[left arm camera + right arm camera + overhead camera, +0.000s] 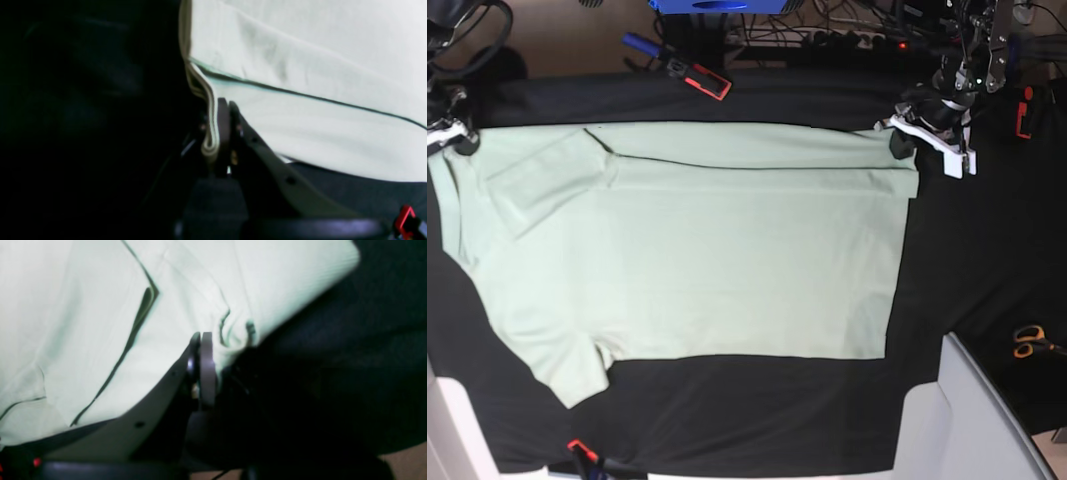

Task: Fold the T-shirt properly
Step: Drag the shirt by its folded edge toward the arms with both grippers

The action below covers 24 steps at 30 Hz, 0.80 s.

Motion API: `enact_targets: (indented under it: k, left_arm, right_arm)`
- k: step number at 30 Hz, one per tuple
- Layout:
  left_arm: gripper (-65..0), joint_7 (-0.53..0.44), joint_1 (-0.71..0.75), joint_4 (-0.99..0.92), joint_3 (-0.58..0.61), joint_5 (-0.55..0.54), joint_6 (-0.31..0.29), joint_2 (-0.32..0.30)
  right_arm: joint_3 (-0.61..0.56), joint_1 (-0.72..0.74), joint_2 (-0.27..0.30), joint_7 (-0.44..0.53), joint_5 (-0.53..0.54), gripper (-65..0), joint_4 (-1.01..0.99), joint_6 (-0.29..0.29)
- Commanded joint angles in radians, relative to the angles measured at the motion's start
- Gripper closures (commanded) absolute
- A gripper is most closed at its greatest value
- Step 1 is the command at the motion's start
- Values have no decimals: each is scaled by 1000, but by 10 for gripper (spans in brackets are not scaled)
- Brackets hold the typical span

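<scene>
The pale mint-green T-shirt (697, 260) lies spread flat on the black table covering, its far edge folded over in a strip along the top. One sleeve (547, 180) is folded in on the body at the upper left; the other (567, 365) sticks out at the lower left. My left gripper (905, 135) sits at the shirt's far right corner, shut on the layered cloth edge (210, 133), fingertips together (228, 104). My right gripper (455, 140) is at the far left corner, shut (201, 336) on bunched T-shirt cloth (233, 336).
A red-and-black clamp (702, 78) and a blue object (717, 5) sit beyond the far table edge. Orange-handled scissors (1029, 340) lie at the right. A pale grey box (972, 420) stands at the near right corner. Another clamp (582, 452) grips the near edge.
</scene>
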Motion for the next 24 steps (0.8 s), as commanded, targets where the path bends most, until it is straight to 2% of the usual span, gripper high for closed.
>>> enact_targets:
  k: [1,5,12,24]
  left_arm:
    - [0,38,15,-1,-6,17,27,-15]
    - [0,37,45,22,-10,17,27,-16]
    - [0,45,127,90,-125,17,29,-7]
    - [0,45,126,79,-119,19,29,-9]
  right_arm:
    - [9,-5,19,17,11,-1,18,7]
    - [9,-17,3,17,9,-1,18,7]
    - [5,-34,-11,17,9,-1,18,7]
    - [8,-61,-14,17,9,-1,18,7]
